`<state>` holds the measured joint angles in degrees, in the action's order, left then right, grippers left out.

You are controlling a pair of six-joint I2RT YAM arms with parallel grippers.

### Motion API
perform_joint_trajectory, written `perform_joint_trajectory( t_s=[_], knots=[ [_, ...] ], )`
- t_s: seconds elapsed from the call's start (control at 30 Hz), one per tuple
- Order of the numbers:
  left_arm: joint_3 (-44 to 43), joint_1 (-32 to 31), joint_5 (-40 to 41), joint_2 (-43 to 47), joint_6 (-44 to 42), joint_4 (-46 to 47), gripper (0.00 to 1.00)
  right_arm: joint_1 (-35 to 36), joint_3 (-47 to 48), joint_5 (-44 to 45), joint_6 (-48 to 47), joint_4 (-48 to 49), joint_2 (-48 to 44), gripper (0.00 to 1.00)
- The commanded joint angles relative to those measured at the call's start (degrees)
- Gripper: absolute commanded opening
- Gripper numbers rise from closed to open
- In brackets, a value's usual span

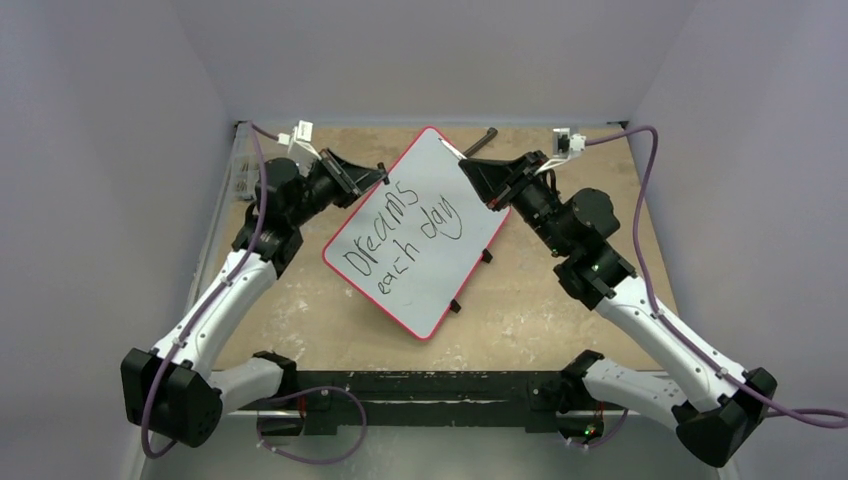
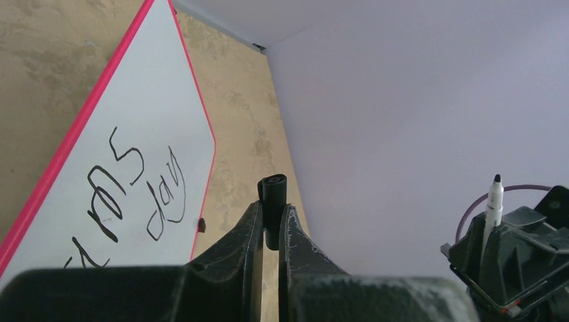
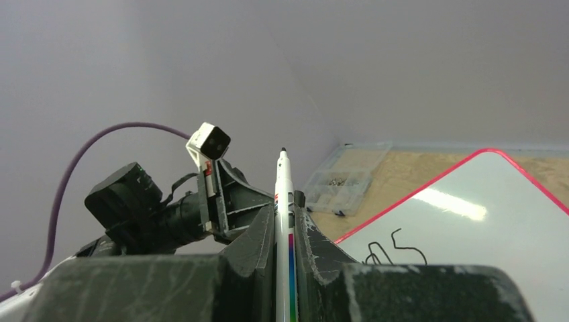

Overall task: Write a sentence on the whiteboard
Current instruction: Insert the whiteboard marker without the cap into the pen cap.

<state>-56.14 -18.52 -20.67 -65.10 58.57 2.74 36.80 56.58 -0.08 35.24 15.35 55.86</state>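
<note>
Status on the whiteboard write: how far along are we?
Done: the sentence "Dreams each day" reads complete on the whiteboard. In hand: right tool grips the uncapped marker, left tool grips a black cap, both off the board. Left: likely just capping the marker.

You have 3 plain, pale lavender-grey walls (image 1: 100, 150) closing in a table (image 1: 560, 300) with a worn tan top blotched white. A black rail (image 1: 420, 385) edges its near side. A clear compartment box (image 3: 337, 190) sits near its far left corner. Light is soft and even.
</note>
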Motion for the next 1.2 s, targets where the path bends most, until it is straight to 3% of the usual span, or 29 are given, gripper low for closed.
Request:
perform_joint_trajectory(
  t_s=[0.0,0.23,0.47,0.83,1.17],
  knots=[
    [3.5,1.3,2.8,4.3,9.6,8.4,0.00,1.1,-1.4,-5.0,0.1,7.1,1.1,0.00],
    [7.6,1.4,14.9,10.8,19.8,2.4,0.00,4.6,-1.3,-5.5,-4.9,8.5,4.8,0.00],
    [8.3,1.4,24.0,16.4,26.8,-10.2,0.00,12.4,0.5,-0.1,-13.1,8.0,8.9,0.00],
    [10.7,1.4,24.6,19.4,30.8,-11.0,0.00,15.2,0.8,-6.3,-19.8,11.7,12.3,0.00],
    [12.5,1.4,24.1,21.4,32.4,-11.2,0.00,15.7,2.3,-9.1,-18.0,13.4,17.1,0.00]
  ],
)
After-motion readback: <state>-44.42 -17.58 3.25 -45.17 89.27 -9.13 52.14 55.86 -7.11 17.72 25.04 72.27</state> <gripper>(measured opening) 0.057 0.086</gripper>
